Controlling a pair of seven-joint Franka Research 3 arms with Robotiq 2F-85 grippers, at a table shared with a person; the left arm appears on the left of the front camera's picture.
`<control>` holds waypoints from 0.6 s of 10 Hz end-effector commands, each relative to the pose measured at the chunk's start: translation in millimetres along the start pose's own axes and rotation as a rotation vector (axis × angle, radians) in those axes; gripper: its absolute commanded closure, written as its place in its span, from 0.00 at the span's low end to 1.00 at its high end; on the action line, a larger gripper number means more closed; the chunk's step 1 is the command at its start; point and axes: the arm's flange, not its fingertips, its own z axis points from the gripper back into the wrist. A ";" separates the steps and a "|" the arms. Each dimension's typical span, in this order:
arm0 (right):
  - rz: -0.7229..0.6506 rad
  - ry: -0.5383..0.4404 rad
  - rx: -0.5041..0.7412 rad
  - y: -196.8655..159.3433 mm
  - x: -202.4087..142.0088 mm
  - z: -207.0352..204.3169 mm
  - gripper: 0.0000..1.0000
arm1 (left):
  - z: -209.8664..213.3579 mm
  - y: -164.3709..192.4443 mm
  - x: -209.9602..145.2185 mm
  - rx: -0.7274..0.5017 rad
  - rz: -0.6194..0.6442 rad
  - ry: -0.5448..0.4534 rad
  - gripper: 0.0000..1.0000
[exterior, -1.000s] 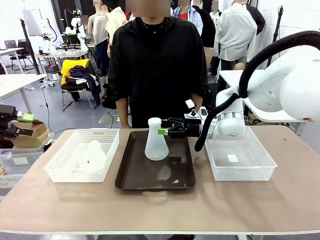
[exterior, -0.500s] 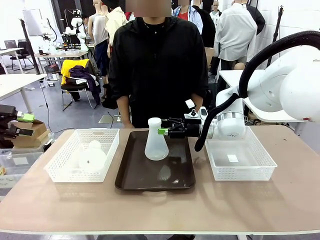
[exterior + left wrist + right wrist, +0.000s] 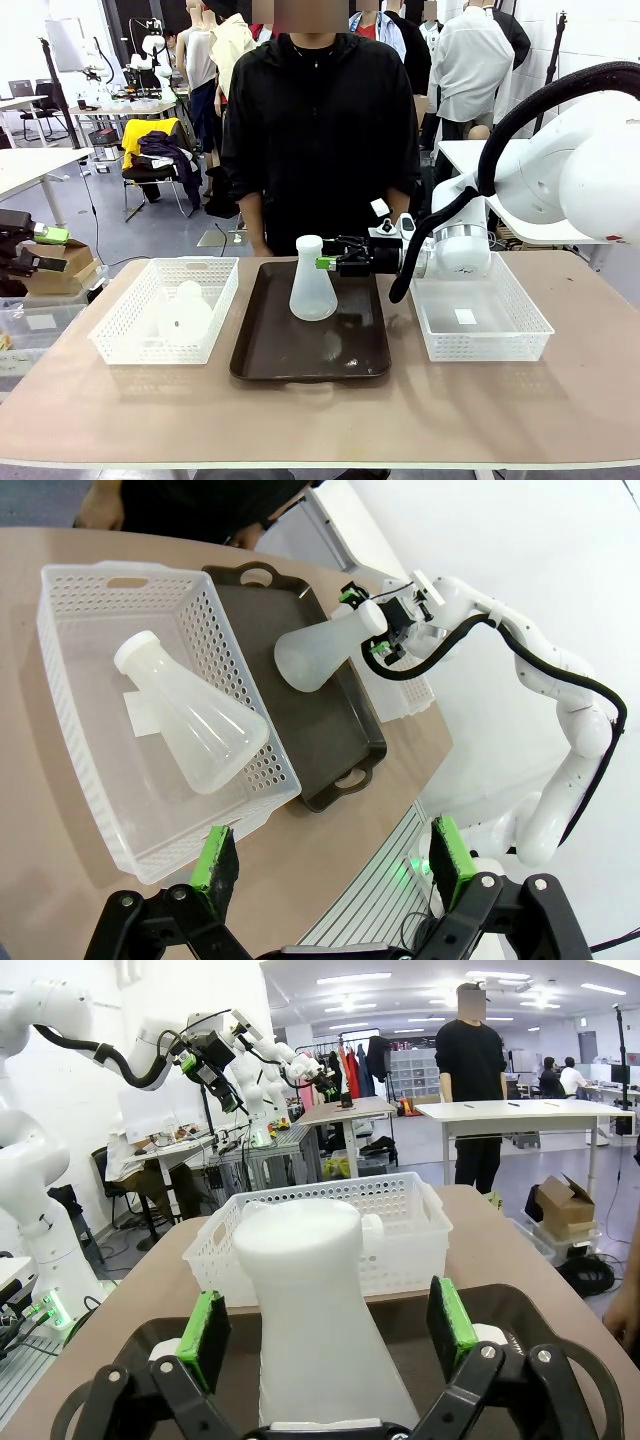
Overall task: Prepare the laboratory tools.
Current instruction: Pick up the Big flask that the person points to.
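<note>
One translucent white conical flask (image 3: 312, 291) stands upright on the dark brown tray (image 3: 300, 355). My right gripper (image 3: 327, 262) reaches in from the right at the height of its neck. In the right wrist view the flask (image 3: 322, 1330) sits between the green pads (image 3: 205, 1338), which stand apart from it on both sides, so the right gripper (image 3: 328, 1332) is open. A second flask (image 3: 184, 316) lies on its side in the left white basket (image 3: 122, 345), also seen from above as the flask (image 3: 192, 725). My left gripper (image 3: 335, 865) hovers open out to the left of the basket, holding nothing.
An empty white basket (image 3: 500, 345) stands right of the tray. A person in black (image 3: 315, 130) stands at the table's far edge, right behind the tray. My left gripper (image 3: 52, 250) sits off the table's left edge. Bare tabletop lies along the front.
</note>
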 end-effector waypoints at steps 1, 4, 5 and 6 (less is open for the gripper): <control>0.002 -0.001 0.002 0.5 0.0 -1.5 0.00 | 1.9 -0.1 -1.2 -0.009 -0.013 0.001 0.00; 0.002 -0.001 0.002 0.5 0.0 -1.5 0.00 | 1.9 -0.1 -1.2 -0.009 -0.013 0.001 0.00; 0.002 -0.001 0.002 0.5 0.0 -1.5 0.00 | 1.9 -0.1 -1.2 -0.009 -0.013 0.001 0.00; 0.002 -0.001 0.002 0.5 0.0 -1.5 0.00 | 1.9 -0.1 -1.2 -0.009 -0.013 0.001 0.00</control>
